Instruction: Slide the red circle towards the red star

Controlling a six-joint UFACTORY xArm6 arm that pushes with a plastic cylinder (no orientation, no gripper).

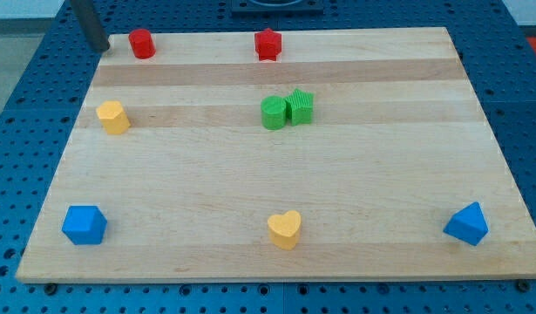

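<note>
Risk: my tip (pixel 103 46) sits at the far-left corner of the tabletop (pixel 250 192), just left of the red circle (pixel 142 43); a push off the centre line could make it veer off the far edge, which it sits close to.
Second risk: pushed too hard, the circle could knock the red star (pixel 268 44).
Claw: none fitted, only a bare rod, so nothing opens or closes.
Red circle: far left, just right of my tip, a small gap between them.
Red star: far edge, well right of the circle, path between clear.
Bystanders: two green blocks (pixel 287 110) nearer, mid-tabletop.
</note>
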